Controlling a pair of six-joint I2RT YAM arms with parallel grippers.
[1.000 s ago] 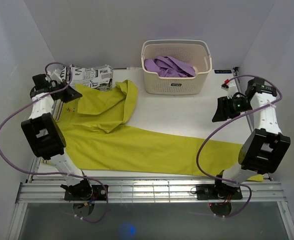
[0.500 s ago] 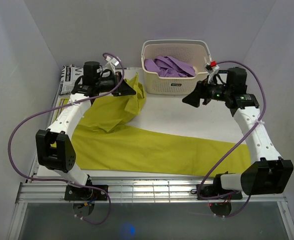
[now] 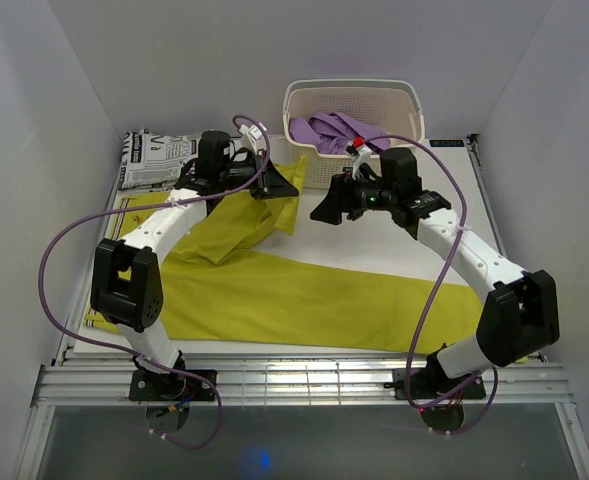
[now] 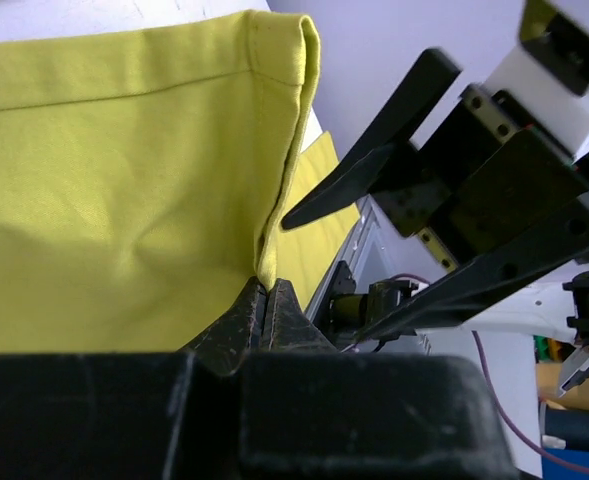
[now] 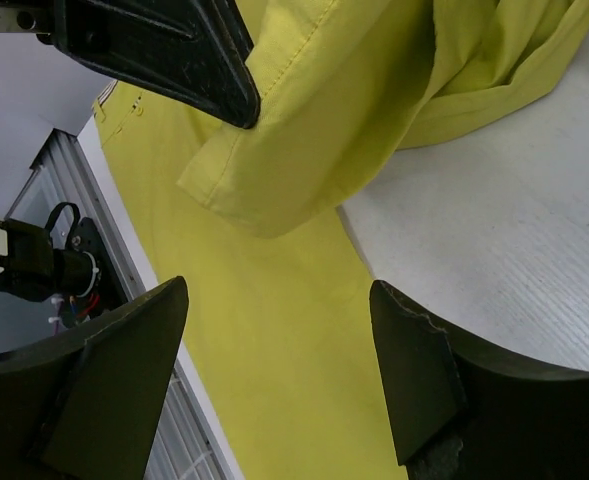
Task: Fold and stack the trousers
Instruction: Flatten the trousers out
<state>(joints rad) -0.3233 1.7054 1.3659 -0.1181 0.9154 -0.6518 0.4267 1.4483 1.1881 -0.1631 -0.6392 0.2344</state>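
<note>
The mustard-yellow trousers (image 3: pixel 304 300) lie across the table, one leg stretching to the front right. The other leg is doubled back, and its hem (image 4: pixel 274 50) is lifted off the table by my left gripper (image 3: pixel 277 187). That gripper (image 4: pixel 266 292) is shut on the edge of the hem. My right gripper (image 3: pixel 322 212) is open just right of the lifted hem and faces it. In the right wrist view it (image 5: pixel 274 340) has nothing between its fingers; the hanging hem (image 5: pixel 304 150) and a left gripper finger (image 5: pixel 164 50) are just ahead.
A white basket (image 3: pixel 406 100) holding a purple garment (image 3: pixel 336 130) stands at the back, right behind both grippers. A black-and-white newspaper-print garment (image 3: pixel 159 158) lies at the back left. Bare white table (image 3: pixel 404 235) shows under the right arm.
Both arms have swung in toward the middle. The left gripper carried the lifted hem rightward; the right gripper came from the right edge to just beside it and opened wider.
</note>
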